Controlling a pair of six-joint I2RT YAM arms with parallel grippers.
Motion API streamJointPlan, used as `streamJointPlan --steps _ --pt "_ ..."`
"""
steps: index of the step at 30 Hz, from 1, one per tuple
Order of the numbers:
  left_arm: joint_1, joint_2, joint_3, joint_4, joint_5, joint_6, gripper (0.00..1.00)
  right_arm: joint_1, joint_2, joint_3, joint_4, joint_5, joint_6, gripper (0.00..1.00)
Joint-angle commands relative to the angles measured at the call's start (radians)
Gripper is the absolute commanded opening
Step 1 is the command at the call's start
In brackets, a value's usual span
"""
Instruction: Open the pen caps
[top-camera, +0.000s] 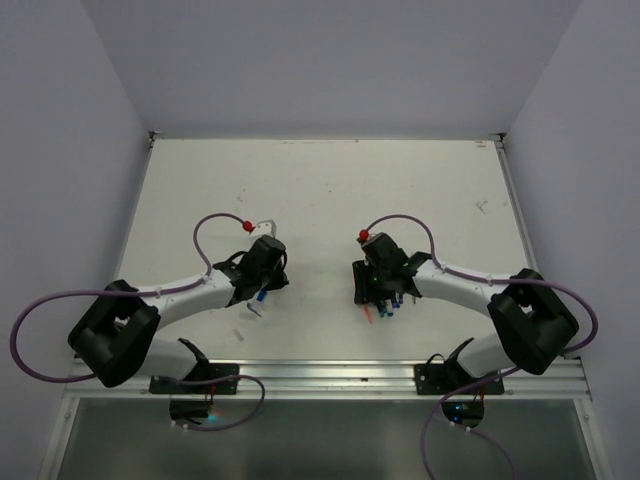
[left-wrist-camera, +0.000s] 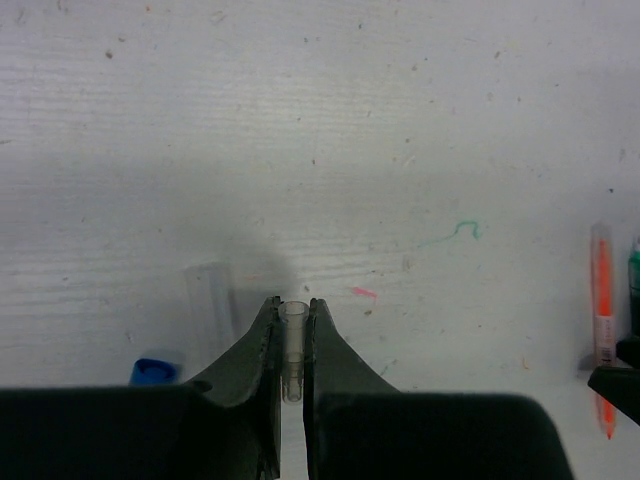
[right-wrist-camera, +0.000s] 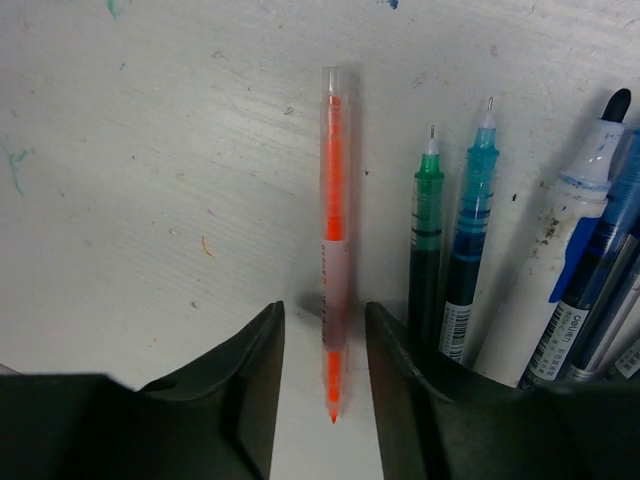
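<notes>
Pens (top-camera: 388, 306) lie beneath the right hand (top-camera: 382, 298) overhead; left wrist shows the left hand (left-wrist-camera: 292, 310) clamped on a clear pen cap (left-wrist-camera: 292, 335), open end far; right wrist shows fingers apart astride an orange pen (right-wrist-camera: 335, 250), tip near, beside a pen printed "deli" (right-wrist-camera: 575, 325).

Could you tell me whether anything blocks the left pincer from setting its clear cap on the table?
Nothing visible: the table ahead of the held clear cap is bare; a blue cap lies aside.
</notes>
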Motion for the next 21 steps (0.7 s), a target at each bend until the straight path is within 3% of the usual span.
streamJointPlan --steps 1,4,10,14,21 --pt "0.005 -0.003 0.025 -0.066 -0.080 0.018 0.00 0.003 0.006 0.042 -0.072 0.062 -0.028 0.45" --pt "0.005 -0.008 0.021 -0.075 -0.088 0.020 0.00 0.008 0.007 0.095 -0.097 0.087 -0.036 0.52" --pt "0.005 -0.005 0.018 -0.089 -0.103 0.028 0.00 0.012 0.002 0.186 -0.063 0.021 -0.040 0.55" --pt "0.005 -0.003 0.019 -0.095 -0.106 0.031 0.00 0.014 0.087 0.253 0.032 -0.131 -0.008 0.52" --pt "0.005 0.006 0.021 -0.097 -0.097 0.032 0.00 0.028 0.289 0.348 0.227 -0.213 0.067 0.47"
